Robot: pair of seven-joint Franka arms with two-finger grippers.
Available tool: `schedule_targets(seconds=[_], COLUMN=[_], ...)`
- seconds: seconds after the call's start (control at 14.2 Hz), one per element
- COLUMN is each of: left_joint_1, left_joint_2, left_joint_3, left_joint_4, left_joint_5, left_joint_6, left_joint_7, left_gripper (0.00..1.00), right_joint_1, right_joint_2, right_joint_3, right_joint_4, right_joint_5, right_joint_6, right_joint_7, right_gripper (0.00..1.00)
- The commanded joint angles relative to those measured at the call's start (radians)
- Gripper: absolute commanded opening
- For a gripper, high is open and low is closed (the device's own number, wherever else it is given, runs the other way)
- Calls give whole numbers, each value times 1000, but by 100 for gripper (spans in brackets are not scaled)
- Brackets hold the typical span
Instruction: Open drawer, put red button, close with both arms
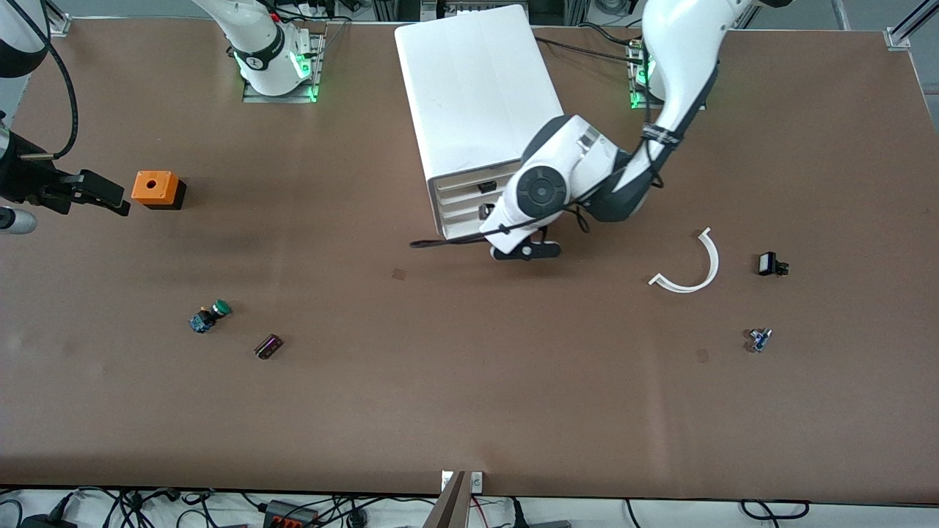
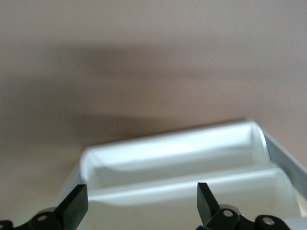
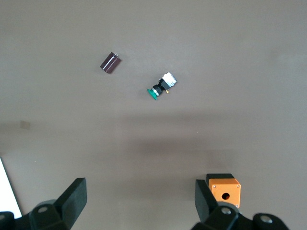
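The white cabinet (image 1: 477,88) stands at the robots' edge of the table, its stacked drawers (image 1: 466,209) facing the front camera. My left gripper (image 1: 524,251) sits right in front of the drawers, mostly hidden under its wrist. In the left wrist view it (image 2: 141,206) is open, with white drawer rims (image 2: 177,160) just ahead between the fingers. My right gripper (image 1: 114,198) is open and empty (image 3: 141,201) above the table beside the orange box (image 1: 156,189), which shows in the right wrist view (image 3: 224,188). No red-capped button shows in any view.
A green-capped button (image 1: 210,317) (image 3: 160,86) and a dark cylinder (image 1: 268,346) (image 3: 111,63) lie toward the right arm's end. Toward the left arm's end lie a white curved strip (image 1: 693,268), a small black part (image 1: 770,264) and a small blue-and-white part (image 1: 759,339).
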Motion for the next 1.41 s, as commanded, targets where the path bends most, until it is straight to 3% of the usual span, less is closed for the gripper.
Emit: schedule_targets(seconds=[0.0,0.14,0.56,0.64,0.92,1.2,1.34], left_joint_1=[77,150,353,358,275,292,342], left_joint_2=[-68,-109,-174,-216,-407,-635,-645], left_joint_3=[-2,-2,-1,30,299,346,346], left_joint_4=[11,33,213,195,29,-219,-233], left_joint_5=[84,103,94,93,-44,-38,-55], left_joint_6=[-45,-60,-354,-355,-350,-188,-177], left_joint_7=[80,139,517,576,821,822,814], left_gripper=[100,100,100,100,100,100,100], right_joint_1=[3,1,4,4,-2,3,3], right_joint_2=[-22,-23,-20,-17,-17,-14,-14], right_joint_3=[7,6,7,7,4,6,6], right_joint_4=[-26,-21,-23,-23,-21,-21,-21], right_joint_5=[-20,-22,-20,-22,-20,-20,-20], right_joint_6=[2,-23,-29,-27,-24,-26,-26], right_joint_7=[-7,-3,-6,-6,-10,-10,-12], right_gripper=[100,100,100,100,100,100,100])
